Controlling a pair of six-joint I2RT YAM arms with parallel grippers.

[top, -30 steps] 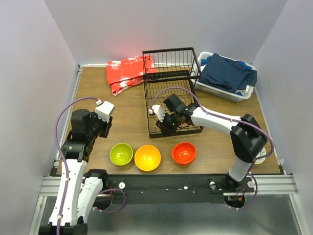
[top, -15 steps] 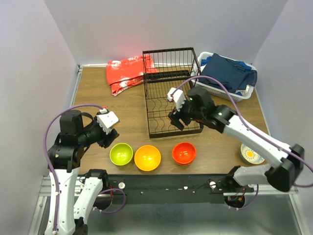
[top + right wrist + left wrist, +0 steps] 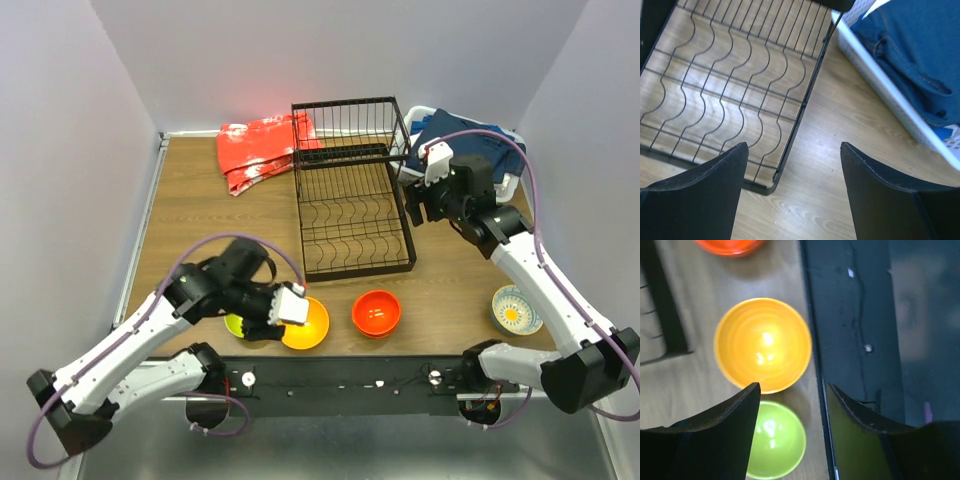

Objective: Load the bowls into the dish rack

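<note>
The black wire dish rack (image 3: 350,200) stands mid-table. Along the front edge sit the lime green bowl (image 3: 236,325), the yellow-orange bowl (image 3: 314,323) and the red-orange bowl (image 3: 377,312). The white patterned bowl (image 3: 512,309) is at the front right. My left gripper (image 3: 280,312) hangs open over the gap between the green bowl (image 3: 775,440) and the yellow-orange bowl (image 3: 762,345), holding nothing. My right gripper (image 3: 418,205) is open and empty above bare wood, just right of the rack.
A red cloth (image 3: 260,150) lies at the back left. A white basket (image 3: 505,190) with blue cloth (image 3: 910,50) stands close to the right arm. The black front rail (image 3: 855,315) runs just beside the bowls.
The left arm swung from the left side down over the green and yellow-orange bowls and opened. The right gripper pulled out of the rack to its right side and opened.
</note>
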